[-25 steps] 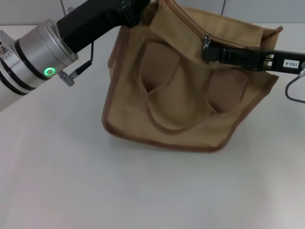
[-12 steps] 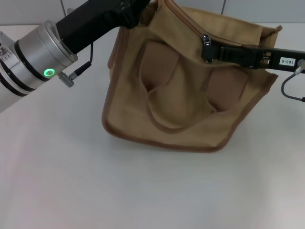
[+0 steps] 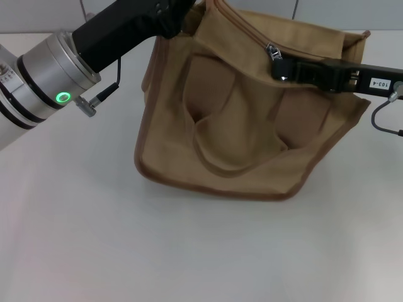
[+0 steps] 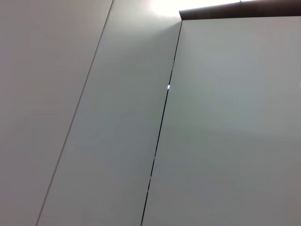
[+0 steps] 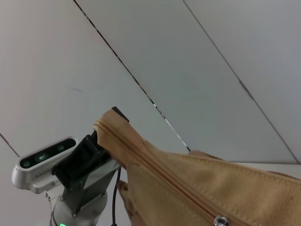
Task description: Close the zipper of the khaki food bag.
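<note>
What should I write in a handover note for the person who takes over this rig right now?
Left gripper: at the far left top corner of the khaki food bag; in the right wrist view it is clamped on that corner.
Right gripper: reaching in from the right, its tip just beside the silver pull tab; whether it grips the tab cannot be seen.
Bag: on the white table, tilted, handles hanging down its front.
Done: the zipper looks closed between the held corner and the pull tab.
Left: draw the tab along the remaining track toward the right end.

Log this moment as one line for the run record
left gripper: holding bag corner | right gripper: beside zipper pull | khaki food bag: zipper partly closed
</note>
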Robot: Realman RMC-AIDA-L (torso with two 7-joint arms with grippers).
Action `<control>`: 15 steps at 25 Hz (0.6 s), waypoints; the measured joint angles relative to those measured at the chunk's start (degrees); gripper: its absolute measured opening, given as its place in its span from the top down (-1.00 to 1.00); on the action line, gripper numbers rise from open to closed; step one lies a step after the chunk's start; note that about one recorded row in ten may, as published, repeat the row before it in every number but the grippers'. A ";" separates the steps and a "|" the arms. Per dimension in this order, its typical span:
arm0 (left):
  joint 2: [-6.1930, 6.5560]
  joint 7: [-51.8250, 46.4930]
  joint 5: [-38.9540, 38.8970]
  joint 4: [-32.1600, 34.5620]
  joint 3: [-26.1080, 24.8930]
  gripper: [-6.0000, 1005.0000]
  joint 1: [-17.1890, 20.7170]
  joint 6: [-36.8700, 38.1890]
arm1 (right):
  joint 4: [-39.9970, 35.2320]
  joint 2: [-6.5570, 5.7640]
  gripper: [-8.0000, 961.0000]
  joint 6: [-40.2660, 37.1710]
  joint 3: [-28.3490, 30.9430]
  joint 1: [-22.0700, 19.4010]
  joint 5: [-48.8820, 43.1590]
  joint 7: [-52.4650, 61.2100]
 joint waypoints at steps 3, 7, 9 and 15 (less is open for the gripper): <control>0.00 0.18 0.00 -0.01 -0.01 0.82 0.05 -0.03 | -0.09 -0.04 0.97 0.05 0.00 -0.20 0.00 -0.23; 0.00 0.60 -1.08 -0.11 -0.04 0.82 0.71 -0.02 | -0.35 -0.32 0.97 0.17 0.48 -1.07 0.02 -0.24; 0.00 0.94 -1.85 -0.12 -0.04 0.82 1.14 -0.08 | -0.53 -0.45 0.97 0.12 1.28 -1.51 0.02 -0.24; 0.00 1.47 -3.52 0.16 -0.07 0.81 2.77 -0.48 | -0.60 -1.16 0.95 -0.12 3.25 -2.57 -0.09 -0.24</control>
